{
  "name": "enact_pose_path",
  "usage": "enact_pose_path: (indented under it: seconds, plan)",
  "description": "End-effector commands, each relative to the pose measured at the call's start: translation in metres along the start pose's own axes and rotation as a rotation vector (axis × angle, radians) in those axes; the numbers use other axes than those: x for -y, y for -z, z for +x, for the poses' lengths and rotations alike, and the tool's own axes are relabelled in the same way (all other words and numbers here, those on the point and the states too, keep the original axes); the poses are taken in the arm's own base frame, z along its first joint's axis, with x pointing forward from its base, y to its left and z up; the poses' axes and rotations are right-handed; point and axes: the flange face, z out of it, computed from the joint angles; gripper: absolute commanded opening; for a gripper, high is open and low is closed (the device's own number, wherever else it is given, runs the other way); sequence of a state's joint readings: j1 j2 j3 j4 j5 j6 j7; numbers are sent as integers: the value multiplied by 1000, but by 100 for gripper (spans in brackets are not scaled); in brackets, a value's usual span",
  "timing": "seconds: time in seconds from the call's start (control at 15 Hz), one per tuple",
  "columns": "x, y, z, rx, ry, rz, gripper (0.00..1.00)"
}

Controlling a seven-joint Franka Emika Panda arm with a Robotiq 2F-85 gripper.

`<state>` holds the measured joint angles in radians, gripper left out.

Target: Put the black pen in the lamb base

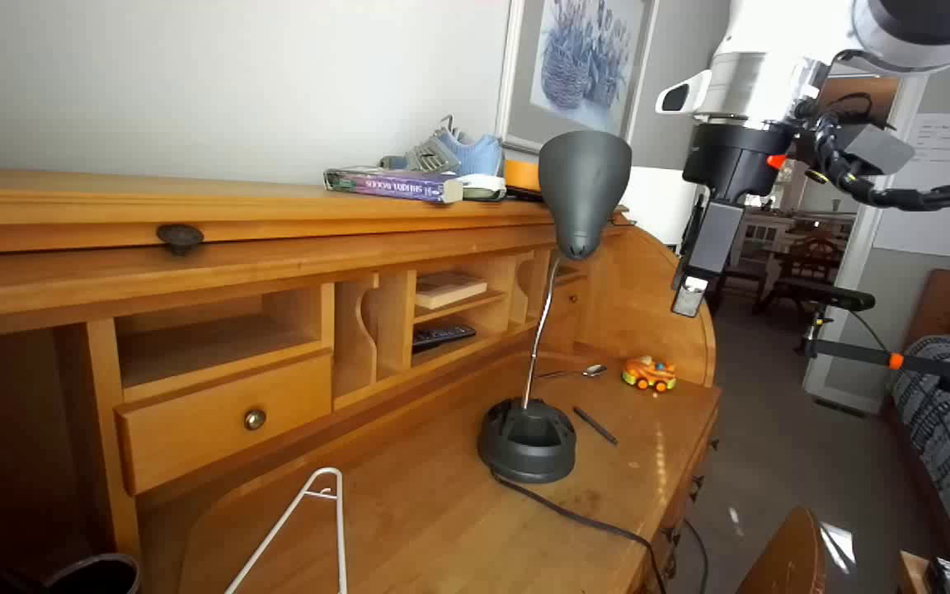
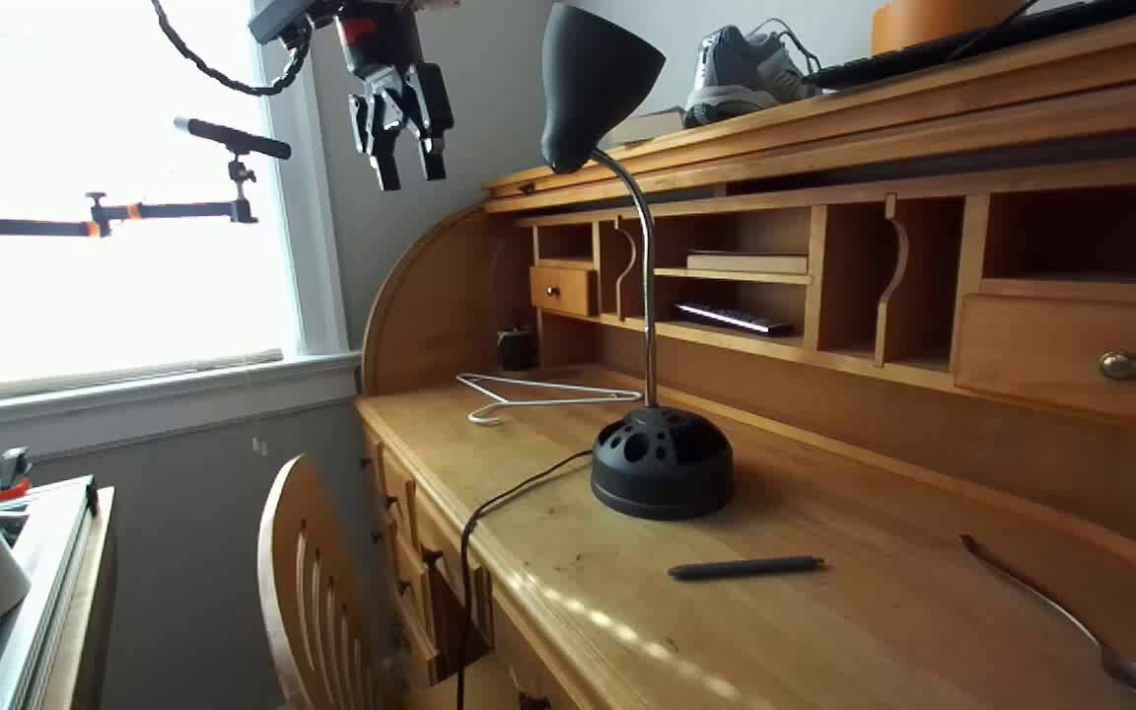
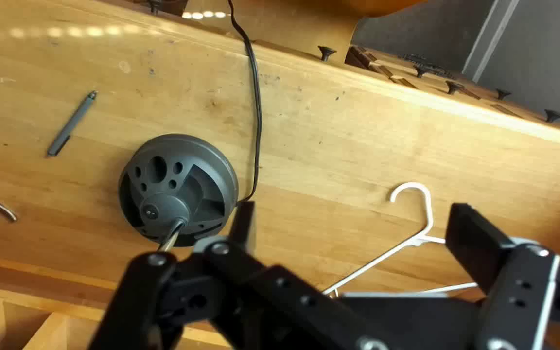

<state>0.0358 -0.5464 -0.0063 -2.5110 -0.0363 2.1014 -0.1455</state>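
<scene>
The black pen (image 2: 745,568) lies flat on the wooden desk, a short way from the lamb base (image 2: 662,493). That base is a round black foot with holes and compartments in its top; no pen shows in them in the wrist view. In the wrist view the pen (image 3: 72,123) is at the upper left and the base (image 3: 190,146) right of it. High above the desk hangs my gripper (image 2: 411,177), near the lamp shade's height. Its fingers are spread wide in the wrist view, with only desk and a hanger far below between them. The gripper (image 3: 353,214) holds nothing.
The lamp's shade (image 1: 585,194) rises on a thin curved stem. A black cord (image 3: 258,112) runs off the desk's front edge. A white hanger (image 3: 427,209), a spoon (image 1: 594,370) and an orange toy car (image 1: 650,375) lie on the desk. A chair (image 2: 302,582) stands in front.
</scene>
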Motion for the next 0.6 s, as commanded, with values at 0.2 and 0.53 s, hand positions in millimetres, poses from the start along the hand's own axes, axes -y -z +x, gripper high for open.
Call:
enact_pose_path:
  seconds: [0.2,0.53]
  plan:
    - [0,1,0,1,0,0,100]
    - [-18,6,6,-8,-78,-25,100]
